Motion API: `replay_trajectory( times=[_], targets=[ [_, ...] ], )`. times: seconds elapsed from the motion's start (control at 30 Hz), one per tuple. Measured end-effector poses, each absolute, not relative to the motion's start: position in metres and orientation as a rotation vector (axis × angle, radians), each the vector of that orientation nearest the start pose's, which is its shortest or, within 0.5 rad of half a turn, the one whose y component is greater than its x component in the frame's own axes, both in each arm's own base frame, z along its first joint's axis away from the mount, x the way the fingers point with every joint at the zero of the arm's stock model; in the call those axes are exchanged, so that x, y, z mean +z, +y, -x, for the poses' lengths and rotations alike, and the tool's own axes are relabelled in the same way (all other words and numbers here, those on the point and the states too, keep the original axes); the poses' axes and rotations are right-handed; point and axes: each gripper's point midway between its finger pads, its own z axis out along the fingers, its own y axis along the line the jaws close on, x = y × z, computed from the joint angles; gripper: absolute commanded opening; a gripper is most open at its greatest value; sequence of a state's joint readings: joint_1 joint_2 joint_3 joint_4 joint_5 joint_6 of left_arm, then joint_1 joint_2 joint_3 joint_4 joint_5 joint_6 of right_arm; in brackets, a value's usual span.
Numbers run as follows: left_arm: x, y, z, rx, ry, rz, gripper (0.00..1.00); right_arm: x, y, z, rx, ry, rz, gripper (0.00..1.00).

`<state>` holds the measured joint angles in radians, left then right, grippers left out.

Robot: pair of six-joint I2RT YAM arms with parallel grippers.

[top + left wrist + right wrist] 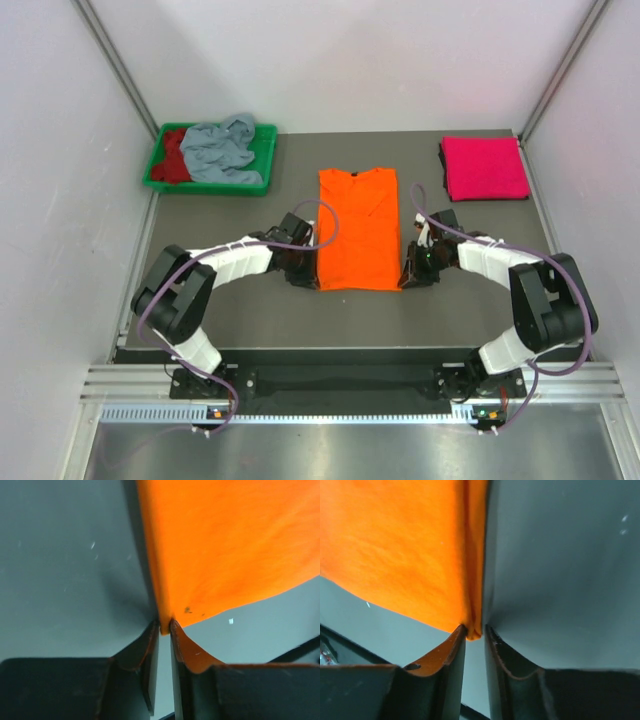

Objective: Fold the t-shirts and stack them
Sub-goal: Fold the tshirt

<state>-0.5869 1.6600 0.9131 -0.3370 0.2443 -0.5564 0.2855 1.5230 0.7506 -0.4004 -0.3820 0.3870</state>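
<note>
The bright orange t-shirt (pixel 357 230) lies flat as a long rectangle in the middle of the dark mat, neck at the far end. My left gripper (pixel 303 272) is at its near left corner, jaws pinched on the cloth edge (pixel 165 625). My right gripper (pixel 412 272) is at the near right corner, jaws closed down on the folded edge (pixel 475 630). The orange cloth (pixel 225 545) fills the upper part of both wrist views (pixel 395 550). The magenta pink t-shirt (pixel 484 167) lies folded at the far right. The grey-blue t-shirt (pixel 222 150) and the dark red t-shirt (pixel 176 155) lie crumpled in the tray.
The green plastic tray (pixel 205 186) stands at the far left corner of the mat (pixel 450 305). White walls close in the left, right and far sides. Both arms' cables loop above the grippers beside the orange shirt.
</note>
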Motion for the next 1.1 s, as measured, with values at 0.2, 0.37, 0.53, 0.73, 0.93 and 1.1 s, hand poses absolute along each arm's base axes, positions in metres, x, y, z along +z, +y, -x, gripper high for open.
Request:
replay_trajectory(
  times=[0.2, 0.37, 0.53, 0.73, 0.93, 1.1],
  targets=[
    [0.021, -0.239, -0.242, -0.606, 2.800, -0.103, 0.27, 0.016, 0.156, -0.243, 0.702, 2.811, -0.039, 0.04],
    [0.022, -0.232, -0.237, -0.563, 2.805, -0.083, 0.34, 0.016, 0.156, -0.243, 0.699, 2.808, -0.037, 0.00],
    [0.027, -0.225, -0.232, -0.531, 2.820, -0.065, 0.35, 0.016, 0.155, -0.243, 0.680, 2.799, -0.026, 0.03],
    [0.050, -0.231, -0.234, -0.642, 2.769, 0.003, 0.42, 0.019, 0.151, -0.237, 0.643, 2.795, -0.067, 0.23],
    [0.060, -0.231, -0.235, -0.838, 2.698, 0.203, 0.46, 0.031, 0.150, -0.231, 0.662, 2.759, -0.213, 0.27],
    [0.054, -0.233, -0.232, -0.889, 2.695, 0.295, 0.47, 0.031, 0.154, -0.225, 0.729, 2.703, -0.403, 0.27]
  ],
)
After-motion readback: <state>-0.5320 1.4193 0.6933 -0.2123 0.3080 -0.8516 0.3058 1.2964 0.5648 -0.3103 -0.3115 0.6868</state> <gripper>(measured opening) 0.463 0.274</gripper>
